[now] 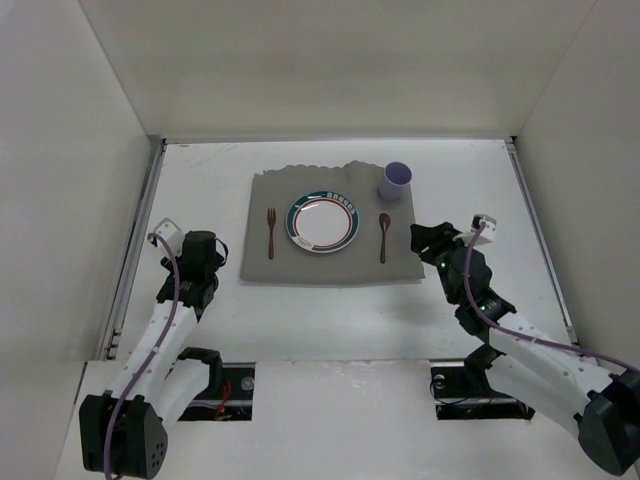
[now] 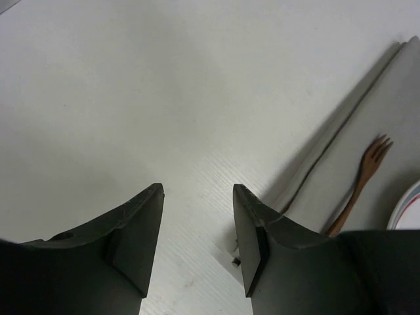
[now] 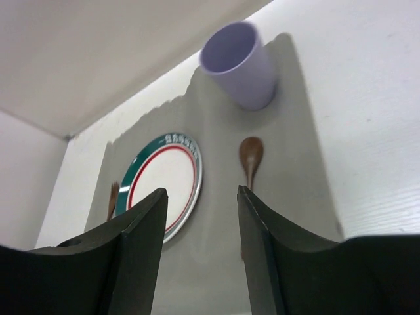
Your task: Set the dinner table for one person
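On the white dinner table (image 1: 330, 310) lies a grey cloth mat (image 1: 330, 255). On the mat sit a white plate with a green and red rim (image 1: 322, 221), a brown fork (image 1: 270, 233) to its left, a brown spoon (image 1: 384, 237) to its right and a lilac cup (image 1: 394, 181) at the back right corner. My left gripper (image 1: 203, 243) is open and empty, left of the mat. My right gripper (image 1: 425, 240) is open and empty at the mat's right edge. The right wrist view shows the plate (image 3: 164, 177), spoon (image 3: 251, 157) and cup (image 3: 239, 62).
White walls (image 1: 60, 150) enclose the table on three sides. The left wrist view shows the mat's left edge (image 2: 341, 125), the fork (image 2: 364, 177) and bare white table (image 2: 131, 98). The arm bases (image 1: 200, 385) stand at the near edge.
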Action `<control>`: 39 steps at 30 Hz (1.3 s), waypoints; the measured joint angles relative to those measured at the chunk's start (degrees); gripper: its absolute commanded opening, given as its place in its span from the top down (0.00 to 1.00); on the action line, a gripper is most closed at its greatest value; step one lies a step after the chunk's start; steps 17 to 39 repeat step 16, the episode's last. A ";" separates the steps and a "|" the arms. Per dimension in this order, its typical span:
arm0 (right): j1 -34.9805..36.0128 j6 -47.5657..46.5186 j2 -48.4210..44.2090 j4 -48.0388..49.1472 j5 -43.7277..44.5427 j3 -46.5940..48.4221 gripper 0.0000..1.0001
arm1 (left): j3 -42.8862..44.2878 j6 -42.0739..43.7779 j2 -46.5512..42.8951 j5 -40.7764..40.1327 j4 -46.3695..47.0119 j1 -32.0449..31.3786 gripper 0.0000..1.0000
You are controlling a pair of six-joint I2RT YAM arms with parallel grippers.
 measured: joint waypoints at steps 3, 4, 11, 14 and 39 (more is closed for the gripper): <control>-2.45 1.97 -2.82 0.20 0.81 -2.16 0.45 | -1.42 -1.81 -0.87 0.17 -1.11 1.27 0.55; -3.23 2.64 -3.48 0.22 0.90 -2.58 0.45 | -1.73 -2.14 -1.03 0.37 -1.14 1.60 0.55; -5.05 5.42 -3.26 0.63 0.83 -3.28 0.45 | -5.38 -4.85 -1.92 3.15 0.24 5.07 0.57; -5.33 6.14 -1.84 0.66 0.61 -3.28 0.45 | -6.38 -5.51 -2.16 4.50 1.38 6.75 0.58; -5.33 6.25 -1.29 0.66 0.52 -3.28 0.44 | -6.60 -5.75 -2.19 5.27 1.57 7.28 0.56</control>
